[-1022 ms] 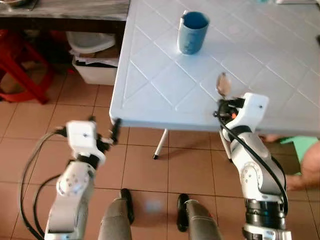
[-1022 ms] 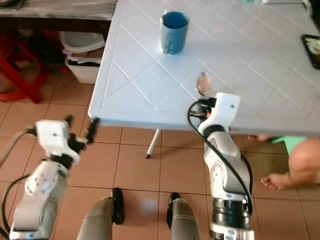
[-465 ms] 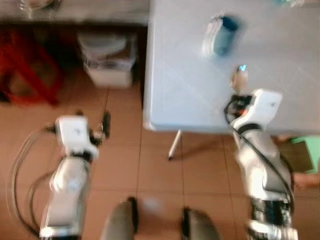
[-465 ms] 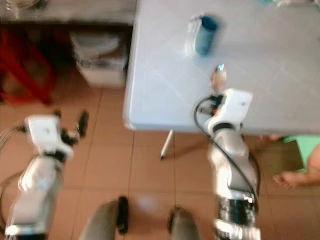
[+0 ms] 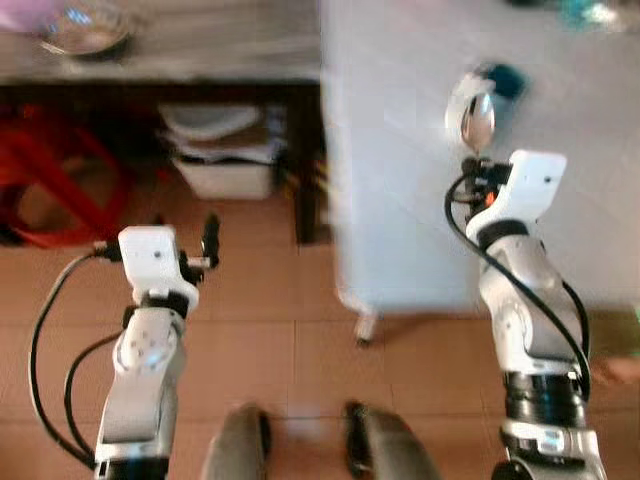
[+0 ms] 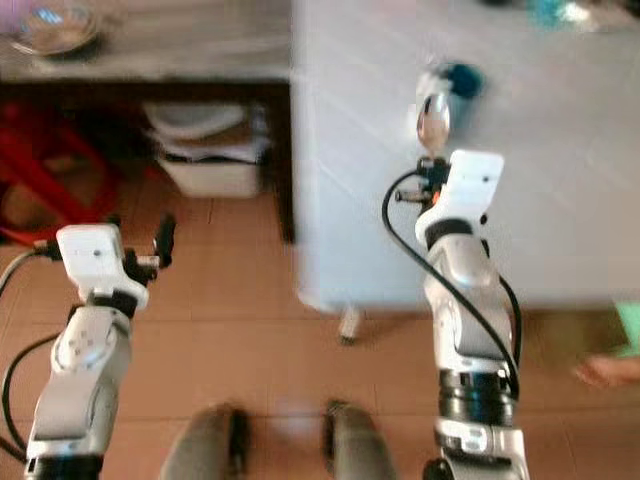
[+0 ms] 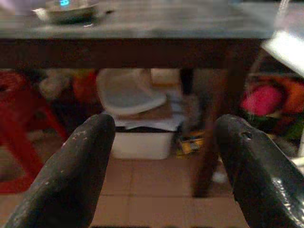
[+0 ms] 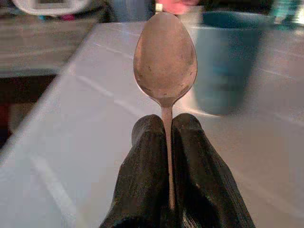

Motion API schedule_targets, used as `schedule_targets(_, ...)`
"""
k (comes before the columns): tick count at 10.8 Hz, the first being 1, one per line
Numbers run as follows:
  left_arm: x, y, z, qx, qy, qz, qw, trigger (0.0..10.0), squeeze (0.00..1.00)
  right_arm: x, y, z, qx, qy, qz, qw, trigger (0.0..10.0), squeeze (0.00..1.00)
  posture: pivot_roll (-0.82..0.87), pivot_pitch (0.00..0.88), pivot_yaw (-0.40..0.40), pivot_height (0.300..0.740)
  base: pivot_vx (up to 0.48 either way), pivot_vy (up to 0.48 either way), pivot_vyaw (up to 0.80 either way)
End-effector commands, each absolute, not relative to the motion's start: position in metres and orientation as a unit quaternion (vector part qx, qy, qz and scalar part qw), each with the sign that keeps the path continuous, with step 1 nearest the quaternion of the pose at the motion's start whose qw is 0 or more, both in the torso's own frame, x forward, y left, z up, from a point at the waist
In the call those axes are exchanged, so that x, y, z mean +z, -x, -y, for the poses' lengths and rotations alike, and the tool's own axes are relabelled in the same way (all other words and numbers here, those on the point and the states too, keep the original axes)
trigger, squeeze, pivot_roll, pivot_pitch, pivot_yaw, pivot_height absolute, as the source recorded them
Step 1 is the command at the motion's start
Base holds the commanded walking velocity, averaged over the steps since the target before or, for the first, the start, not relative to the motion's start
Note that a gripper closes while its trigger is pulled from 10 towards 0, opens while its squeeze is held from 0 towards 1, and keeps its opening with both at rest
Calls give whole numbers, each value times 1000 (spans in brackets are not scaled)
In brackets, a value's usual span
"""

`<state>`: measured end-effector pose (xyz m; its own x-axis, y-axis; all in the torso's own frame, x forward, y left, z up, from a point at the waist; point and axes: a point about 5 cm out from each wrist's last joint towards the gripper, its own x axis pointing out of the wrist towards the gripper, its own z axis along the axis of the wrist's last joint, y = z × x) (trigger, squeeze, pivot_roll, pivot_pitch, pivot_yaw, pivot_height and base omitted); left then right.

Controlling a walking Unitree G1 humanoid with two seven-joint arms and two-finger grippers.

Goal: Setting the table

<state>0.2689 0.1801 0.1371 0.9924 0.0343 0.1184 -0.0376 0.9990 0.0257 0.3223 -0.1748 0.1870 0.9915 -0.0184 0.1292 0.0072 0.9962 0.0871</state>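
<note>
Right wrist view showed the right gripper (image 8: pixel 166 137) clamped on a spoon (image 8: pixel 165 59), its bowl pointing toward the blue cup (image 8: pixel 228 61) just beyond on the white table (image 8: pixel 71 142). The left gripper (image 7: pixel 161 156) hung spread apart, well off the table.

My right gripper (image 8: pixel 164 137) is raised at 1 o'clock, fingers clamped; left gripper (image 7: pixel 164 166) at 9 o'clock, fingers spread wide.

The robot has turned toward its nine o'clock, so the white table (image 5: pixel 420 200) now sits off to three o'clock. A dark wooden bench (image 5: pixel 180 45) with a metal bowl (image 5: pixel 85 27) has come further into sight at eleven o'clock. The spoon (image 5: pixel 474 118) now overlaps the blue cup (image 5: pixel 503 80).
</note>
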Motion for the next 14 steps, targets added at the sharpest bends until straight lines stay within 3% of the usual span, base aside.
schedule_targets(1,129,-265,-188,34,-21,42,998,10000,0,184,-321,169,7,-42,63,997,10000,0,-39,246,-13,740,0,446,0)
schedule_targets(4,128,-265,-183,26,-26,45,998,10000,0,186,-320,169,8,-32,72,997,10000,0,-38,242,-12,740,0,440,0)
schedule_targets(7,131,-267,-182,24,-28,54,998,10000,0,186,-321,169,9,-21,78,997,10000,0,-36,243,-14,740,308,358,0)
schedule_targets(14,132,-268,-180,19,-41,59,997,10000,0,187,-321,163,33,-5,86,996,10000,0,-39,237,-12,740,477,0,0)
